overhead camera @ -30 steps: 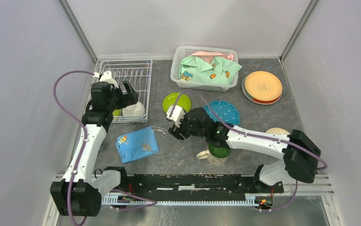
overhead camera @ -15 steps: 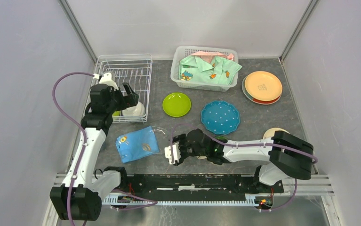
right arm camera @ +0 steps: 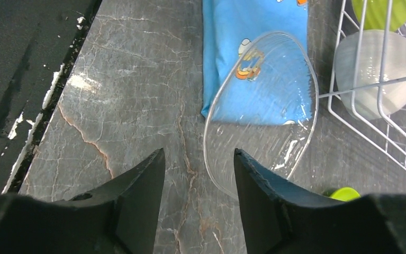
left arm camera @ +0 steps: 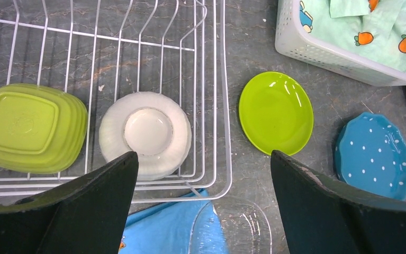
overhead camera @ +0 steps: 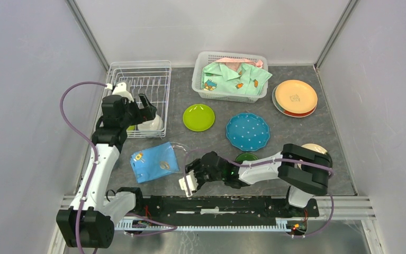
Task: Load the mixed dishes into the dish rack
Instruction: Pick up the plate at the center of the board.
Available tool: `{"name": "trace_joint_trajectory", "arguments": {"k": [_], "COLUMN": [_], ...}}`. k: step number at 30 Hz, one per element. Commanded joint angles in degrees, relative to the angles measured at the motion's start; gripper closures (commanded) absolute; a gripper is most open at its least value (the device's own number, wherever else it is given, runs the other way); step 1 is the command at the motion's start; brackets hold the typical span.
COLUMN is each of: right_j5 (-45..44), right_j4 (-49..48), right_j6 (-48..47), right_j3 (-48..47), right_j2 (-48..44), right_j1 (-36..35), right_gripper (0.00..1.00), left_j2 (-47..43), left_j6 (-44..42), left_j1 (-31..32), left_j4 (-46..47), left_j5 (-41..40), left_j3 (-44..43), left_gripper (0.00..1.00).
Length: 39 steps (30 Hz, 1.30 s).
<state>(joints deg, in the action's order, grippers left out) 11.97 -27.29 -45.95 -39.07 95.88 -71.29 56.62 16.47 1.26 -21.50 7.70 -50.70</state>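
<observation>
A bowl (left arm camera: pixel 145 135) sits in the dish rack (overhead camera: pixel 142 79), cloth (overhead camera: pixel 154 161) just before it

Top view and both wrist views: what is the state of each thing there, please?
Rack: holds two dishes.
White bowl: upside down in rack.
Green dish: in rack, beside bowl.
Lime plate: flat on table.
Blue plate: flat on table.
Orange plate: top of a stack.
Cloth: folded.
Clear dish: partly on cloth.
Left tool: open, empty.
Right tool: open, by clear dish.

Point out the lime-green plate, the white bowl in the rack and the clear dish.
lime-green plate (left arm camera: pixel 276 112), left wrist view, centre of its face.
white bowl (left arm camera: pixel 145 131), left wrist view, its central circle.
clear dish (right arm camera: pixel 264 108), right wrist view, its transparent middle.
</observation>
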Motion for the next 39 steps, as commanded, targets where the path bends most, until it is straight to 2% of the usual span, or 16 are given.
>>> {"name": "trace_joint_trajectory", "arguments": {"k": [1,6,11,14,19,25,31,36,39], "right_j5": [-0.7,-2.8,-4.1,-4.3,-3.6,-4.4,-2.2,4.5,11.6], "right_j4": [-4.6,-6.9,-7.3,-7.1,-3.2,-1.5,4.2,7.6,11.8], "right_j6": [-1.2,-1.4,-1.9,-2.4,-3.1,-5.7,-7.4,-4.8,-2.8], "right_j3": [-3.2,-3.7,-3.5,-3.2,-4.1,-0.4,1.6,2.8,2.6], "right_j2": [2.7,5.1,5.6,5.1,3.1,-3.9,-10.2,-16.1,-20.3], "right_j1": [-0.7,-1.1,-1.2,-1.2,-1.3,-1.2,1.0,5.2,9.3], "right_gripper": [0.45,0.61,0.73,0.84,0.99,0.99,0.99,0.99,0.99], "left_j2": [-0.3,-0.9,-0.9,-1.2,-2.0,-2.3,-2.7,-2.7,-1.0], "left_j6": [-1.8,-1.7,-1.6,-1.5,-1.5,-1.9,-1.7,2.5,5.4], "left_j1": [0.0,0.0,0.0,0.0,0.0,0.1,0.1,0.1,0.4], "left_j4": [2.6,2.5,2.6,2.7,3.1,5.3,10.8,16.1,18.9], "left_j5": [1.0,1.3,1.5,1.4,1.8,6.2,18.2,30.4,37.8], "left_j3": [0.3,0.7,0.8,0.8,1.1,1.7,2.8,2.7,1.7], "left_gripper": [0.0,0.0,0.0,0.0,0.0,0.0,0.01,0.03,0.07]}}
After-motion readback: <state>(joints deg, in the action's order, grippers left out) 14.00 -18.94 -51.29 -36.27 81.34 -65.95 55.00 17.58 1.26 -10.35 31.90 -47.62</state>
